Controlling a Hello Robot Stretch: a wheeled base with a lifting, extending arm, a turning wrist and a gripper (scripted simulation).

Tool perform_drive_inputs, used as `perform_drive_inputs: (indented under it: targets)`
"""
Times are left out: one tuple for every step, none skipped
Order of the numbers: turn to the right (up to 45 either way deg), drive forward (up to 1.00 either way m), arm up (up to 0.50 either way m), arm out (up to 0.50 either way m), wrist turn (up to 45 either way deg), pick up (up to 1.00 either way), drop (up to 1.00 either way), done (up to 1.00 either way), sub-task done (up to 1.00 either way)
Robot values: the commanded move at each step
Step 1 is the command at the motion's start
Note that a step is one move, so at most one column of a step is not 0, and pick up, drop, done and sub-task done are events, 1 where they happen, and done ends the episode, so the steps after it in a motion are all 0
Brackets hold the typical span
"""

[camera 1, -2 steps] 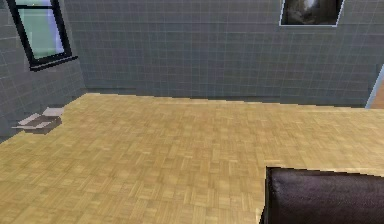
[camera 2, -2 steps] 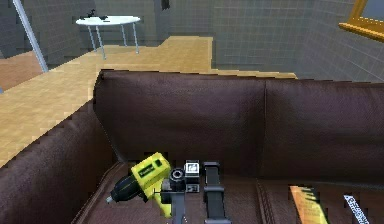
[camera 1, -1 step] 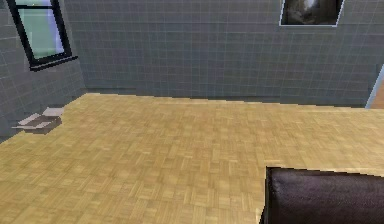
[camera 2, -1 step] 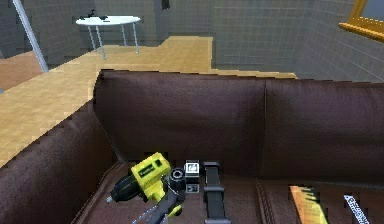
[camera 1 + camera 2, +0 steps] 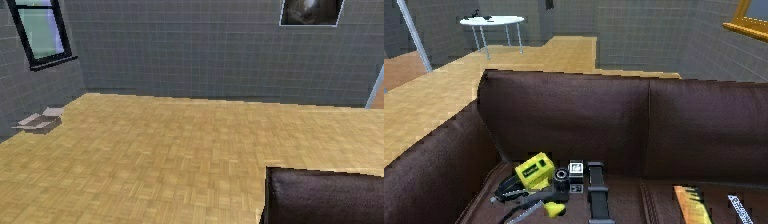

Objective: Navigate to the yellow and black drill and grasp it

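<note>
While the yellow and black drill (image 5: 534, 172) lies on the seat of the brown leather sofa (image 5: 614, 110), close to the seat's left corner in the arm side view, the end effector (image 5: 532, 195) sits right by it at the far end of the dark arm (image 5: 597, 198). I cannot tell whether its fingers are spread or pressed together, nor whether it holds anything. A flat orange object (image 5: 692, 202) lies farther right on the same seat, and the forward view has a wooden floor (image 5: 180, 140) and a dark-framed window (image 5: 45, 30) in a grey wall.
</note>
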Motion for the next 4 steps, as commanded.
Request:
perform_drive_inputs:
  targets:
    - [0.0,0.0,0.0,0.0,45.0,0.0,0.0,0.0,0.0]
    - [0.0,0.0,0.0,0.0,21.0,0.0,0.0,0.0,0.0]
    - [0.0,0.0,-0.3,0.0,0.0,0.0,0.0,0.0,0.0]
    - [0.0,0.0,0.0,0.0,0.0,1.0,0.0,0.0,0.0]
